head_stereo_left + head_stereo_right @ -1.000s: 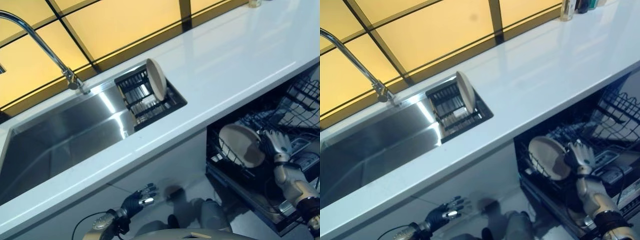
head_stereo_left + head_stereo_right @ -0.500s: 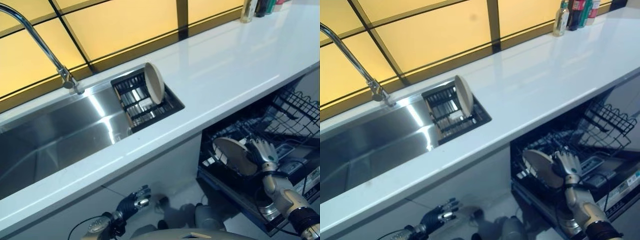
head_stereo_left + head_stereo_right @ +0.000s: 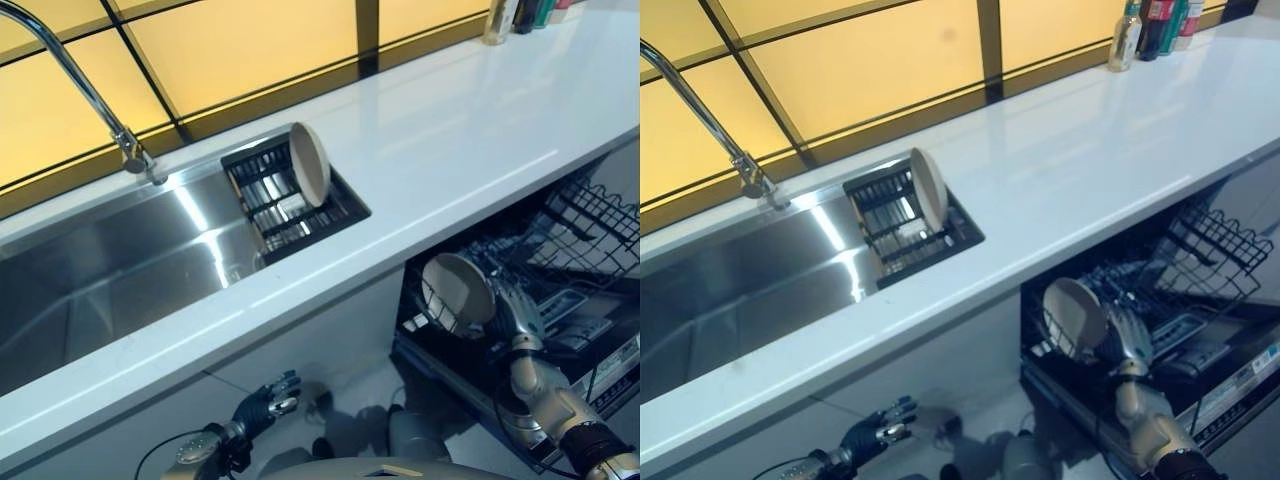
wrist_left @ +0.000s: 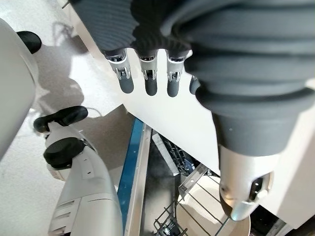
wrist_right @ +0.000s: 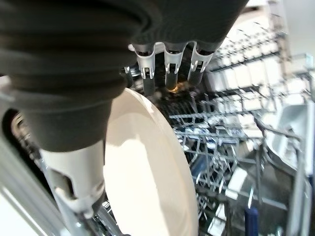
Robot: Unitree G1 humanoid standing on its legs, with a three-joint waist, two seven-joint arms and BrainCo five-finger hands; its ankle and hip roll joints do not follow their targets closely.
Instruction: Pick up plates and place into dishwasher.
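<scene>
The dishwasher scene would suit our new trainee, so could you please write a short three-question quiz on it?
1. True or false: the right hand is at a plate standing on edge in the dishwasher rack.
2. Where is the other plate? A) countertop B) black sink rack C) floor
3. Fill in: the left hand hangs below the ___.

Key: 1 true; 2 B; 3 countertop.

Right silver-grey arm reaching up from the lower right, its dark-covered right hand with fingers and thumb spread open beside a round cream plate, left hand low at lower left, fingers relaxed and slightly spread
</scene>
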